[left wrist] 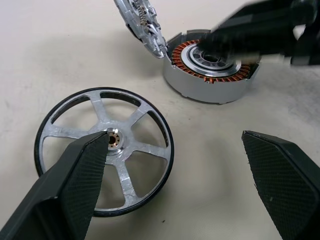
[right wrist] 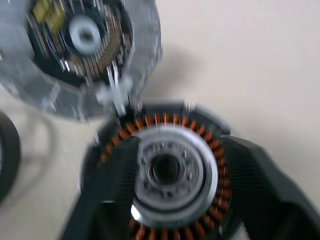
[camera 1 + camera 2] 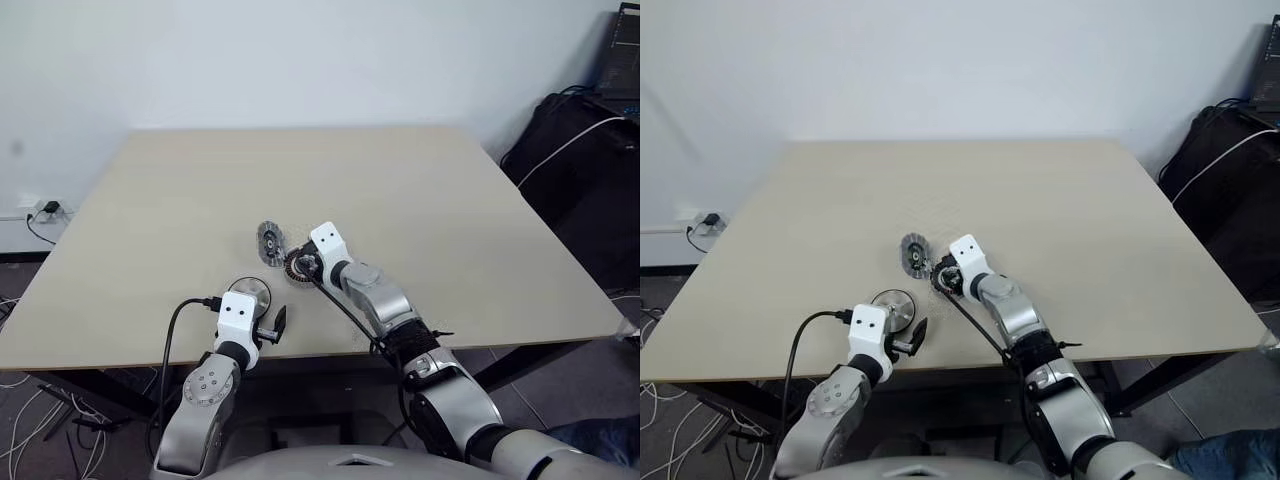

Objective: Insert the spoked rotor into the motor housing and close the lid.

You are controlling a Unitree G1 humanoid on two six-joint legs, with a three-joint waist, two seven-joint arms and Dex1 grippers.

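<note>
The spoked rotor [image 1: 105,150] lies flat on the table [image 3: 450,200], beside the motor housing [image 1: 210,75], whose lid [image 1: 142,22] stands tilted up. The left tool [image 1: 175,136] gapes wide before the rotor. The right tool [image 3: 302,266] sits at the housing's copper windings; whether it grips them I cannot tell. It should probably clear first, then the rotor go in level, hub centred.

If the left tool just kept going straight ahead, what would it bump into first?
Probably the spoked wheel lying just ahead of the left tool, since one finger lines up with it. Depth is unclear, so it might meet bare table instead.
</note>
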